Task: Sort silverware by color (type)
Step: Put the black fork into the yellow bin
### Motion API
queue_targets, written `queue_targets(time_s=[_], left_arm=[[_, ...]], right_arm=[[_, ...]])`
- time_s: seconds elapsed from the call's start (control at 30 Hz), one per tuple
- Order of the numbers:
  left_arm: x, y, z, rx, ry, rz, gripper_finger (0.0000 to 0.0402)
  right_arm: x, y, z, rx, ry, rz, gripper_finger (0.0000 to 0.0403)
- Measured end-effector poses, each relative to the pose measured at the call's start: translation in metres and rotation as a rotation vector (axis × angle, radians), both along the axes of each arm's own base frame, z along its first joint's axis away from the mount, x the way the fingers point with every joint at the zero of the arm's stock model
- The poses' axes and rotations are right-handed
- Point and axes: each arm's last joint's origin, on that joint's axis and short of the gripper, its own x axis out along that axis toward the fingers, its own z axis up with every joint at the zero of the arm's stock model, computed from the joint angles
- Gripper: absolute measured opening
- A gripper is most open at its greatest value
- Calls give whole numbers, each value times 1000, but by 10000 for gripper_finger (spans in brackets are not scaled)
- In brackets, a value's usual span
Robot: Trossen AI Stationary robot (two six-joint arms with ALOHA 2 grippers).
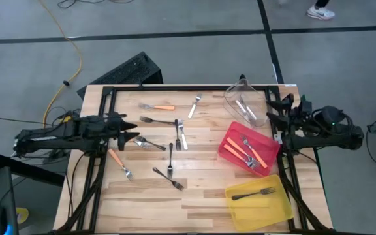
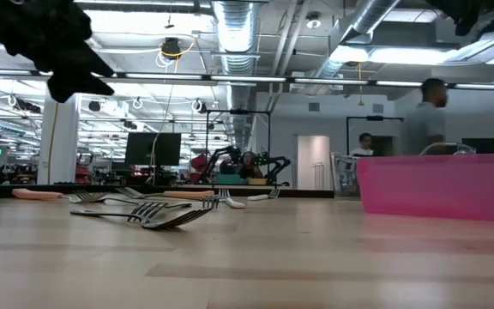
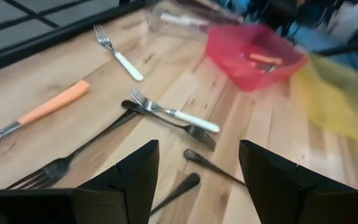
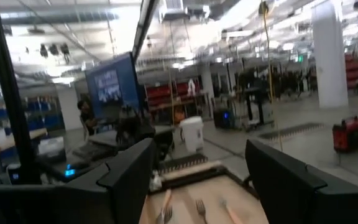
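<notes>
table (image 1: 201,196): pale wood, plank stripes
table frame (image 1: 175,87): black
red bin (image 1: 229,147): red-pink, orange-handled forks inside
yellow bin (image 1: 276,207): yellow, one black fork inside
clear bin (image 1: 235,99): see-through, pale forks inside
orange-handled fork (image 3: 51,107): orange handle, grey metal head, ahead of the left jaws
white-handled fork (image 3: 173,113): silver head, white handle, just ahead of the left jaws
black fork (image 3: 79,151): all dark, near the left jaws
left gripper (image 3: 197,180): black fingers
right gripper (image 4: 197,180): black fingers
cable (image 1: 70,46): yellow, on grey floor

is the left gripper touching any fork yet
Apart. The left wrist view shows the left gripper open above the black forks, a dark handle on the wood seen between its fingers.
</notes>
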Motion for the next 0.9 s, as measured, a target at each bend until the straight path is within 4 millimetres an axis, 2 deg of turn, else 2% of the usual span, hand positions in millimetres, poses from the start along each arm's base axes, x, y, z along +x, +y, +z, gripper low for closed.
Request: queue_targets(time_s=[0.23,0.5,0.63,0.9], left_arm=[[34,3,-16,66,163,-48,206],[55,4,-26,69,200,-108,206],[60,4,-26,72,183,-139,206],[54,6,-32,42,254,8,206]], right_arm=[[1,0,-4,35,27,10,281],[2,0,-7,37,59,10,281],[2,0,-10,58,87,15,281],[3,0,-14,76,120,17,281]])
